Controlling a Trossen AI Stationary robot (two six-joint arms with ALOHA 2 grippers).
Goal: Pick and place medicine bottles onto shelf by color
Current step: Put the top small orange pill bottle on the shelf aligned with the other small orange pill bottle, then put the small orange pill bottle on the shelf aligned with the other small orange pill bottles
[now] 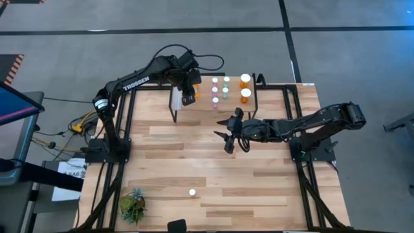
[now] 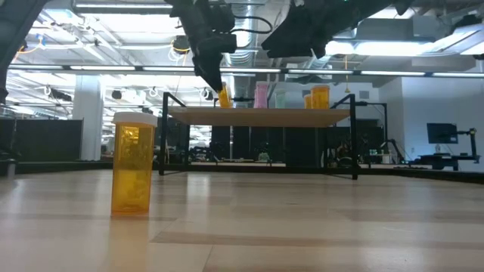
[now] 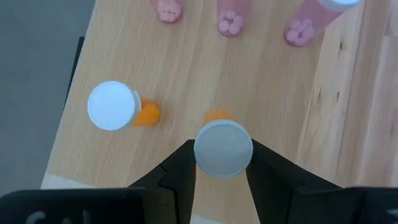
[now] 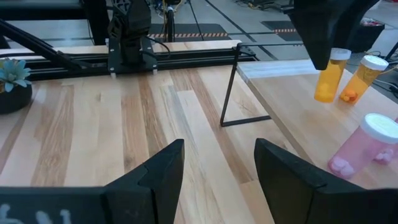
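High view: left gripper (image 1: 187, 98) over the shelf (image 1: 272, 97) at its left end, by the whitish strip; pink and teal bottles (image 1: 220, 89) in short rows mid-shelf, two larger orange bottles (image 1: 245, 87) further right; right gripper (image 1: 228, 131) off the shelf over bare worktop (image 1: 194, 162), fingers spread wide, empty; one lone bottle (image 1: 192, 192) stands well apart near the front, a small plant (image 1: 132, 206) at the front left corner. Low view: lone orange bottle (image 2: 132, 164) upright on worktop close to camera; left gripper holds a small orange bottle (image 2: 224, 97) tilted, right at the shelf top. Left wrist view: fingers (image 3: 180, 177) clamped on that bottle's white cap (image 3: 223, 149); another orange bottle (image 3: 118, 107) just beside, three pink ones (image 3: 229, 20) further off. Right wrist view: fingers (image 4: 161, 171) wide apart, nothing between; shelf leg (image 4: 230, 87) ahead, a pink bottle (image 4: 364, 146) nearest.
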